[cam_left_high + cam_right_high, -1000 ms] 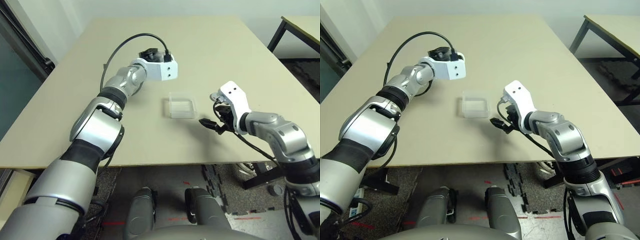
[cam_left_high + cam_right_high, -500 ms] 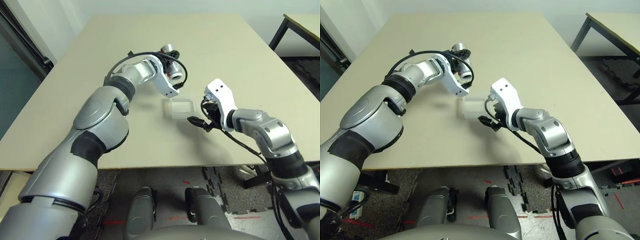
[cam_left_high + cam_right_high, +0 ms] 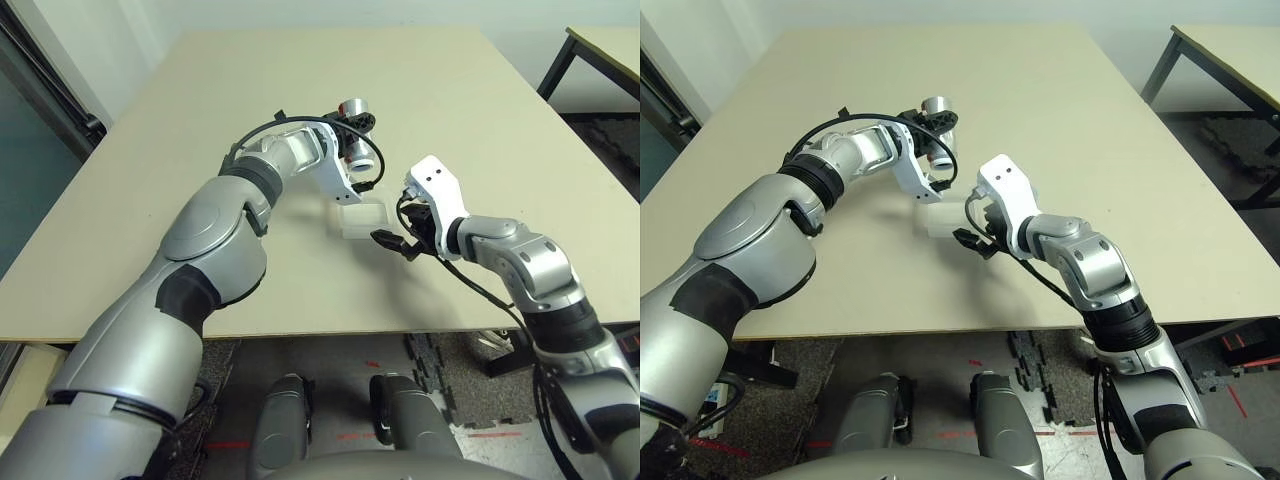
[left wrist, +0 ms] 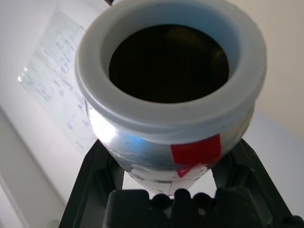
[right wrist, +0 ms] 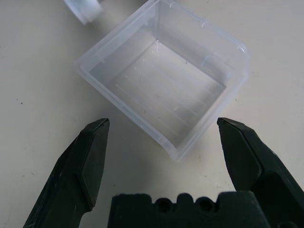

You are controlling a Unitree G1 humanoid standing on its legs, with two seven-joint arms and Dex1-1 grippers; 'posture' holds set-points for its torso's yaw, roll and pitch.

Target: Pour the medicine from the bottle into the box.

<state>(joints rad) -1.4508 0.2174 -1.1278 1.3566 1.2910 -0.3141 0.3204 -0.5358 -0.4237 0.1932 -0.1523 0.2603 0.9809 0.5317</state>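
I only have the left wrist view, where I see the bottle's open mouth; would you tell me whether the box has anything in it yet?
Observer: No, the box looks empty in the right wrist view.
Operator: Thank you. Is the right pincer holding it?
Observer: No, the right pincer is open, its fingers either side of the box's near corner without touching.
Operator: And how does the bottle sit?
Observer: From the head views, the bottle in the left pincer is tipped above the table, mouth toward the box's far side.

obstacles: box [image 3: 362, 219] btwn both arms | free: table [image 3: 450, 110] far side, wide open
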